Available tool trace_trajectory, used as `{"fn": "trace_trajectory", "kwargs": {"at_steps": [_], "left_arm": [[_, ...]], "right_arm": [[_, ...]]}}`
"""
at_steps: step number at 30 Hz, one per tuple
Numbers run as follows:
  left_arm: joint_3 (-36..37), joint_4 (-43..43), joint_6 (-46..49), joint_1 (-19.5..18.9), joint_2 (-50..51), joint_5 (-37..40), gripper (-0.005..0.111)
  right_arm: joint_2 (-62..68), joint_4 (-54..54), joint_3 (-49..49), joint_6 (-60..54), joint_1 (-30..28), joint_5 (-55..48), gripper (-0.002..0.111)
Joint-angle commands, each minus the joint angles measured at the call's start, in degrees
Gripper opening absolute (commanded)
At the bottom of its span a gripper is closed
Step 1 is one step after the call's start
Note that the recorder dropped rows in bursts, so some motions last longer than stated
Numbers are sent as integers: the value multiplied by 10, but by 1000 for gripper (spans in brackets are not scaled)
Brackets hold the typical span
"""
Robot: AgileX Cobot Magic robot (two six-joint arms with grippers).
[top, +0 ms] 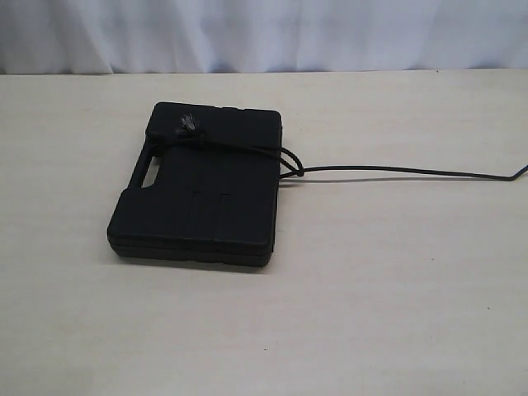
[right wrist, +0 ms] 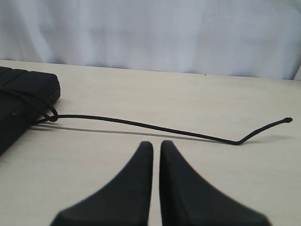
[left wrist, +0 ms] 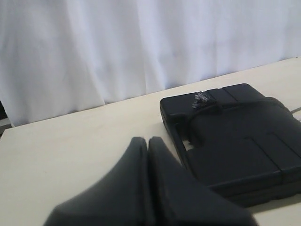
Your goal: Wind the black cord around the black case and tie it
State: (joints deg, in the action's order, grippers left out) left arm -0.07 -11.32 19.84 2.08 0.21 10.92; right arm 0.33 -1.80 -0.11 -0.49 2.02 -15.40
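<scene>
The dark left [left wrist: 147, 141] gripper has jaws pressed together on nothing, and the dark right one has jaws slightly apart with nothing between them, both clear of the flat matte black plastic case [top: 206, 194]. The thin black cord [top: 396, 170] loops over the case's far end and is knotted at its right edge, with the tail trailing away.

The black case [top: 206, 194] lies flat on the worktop [top: 371, 313], left of the middle and nearer the far edge, with its handle slot [top: 153, 175] toward the worktop's left edge. The black cord [top: 396, 171] crosses the top of the case's far part. Its frayed end [top: 188, 124] rests on the case by the far left corner, and its knot [top: 295, 170] sits just beside the case's right side. From the knot the cord runs over the worktop toward the right edge, ending in a knob [right wrist: 288, 120].
</scene>
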Motion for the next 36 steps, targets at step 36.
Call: {"fn": "trace_trajectory", "kwargs": {"at_steps": [36], "left_arm": [[1, 116, -227, -1, -2, 25, 0]], "right_arm": [[-3, -4, 1, 1, -3, 6, 5]]}}
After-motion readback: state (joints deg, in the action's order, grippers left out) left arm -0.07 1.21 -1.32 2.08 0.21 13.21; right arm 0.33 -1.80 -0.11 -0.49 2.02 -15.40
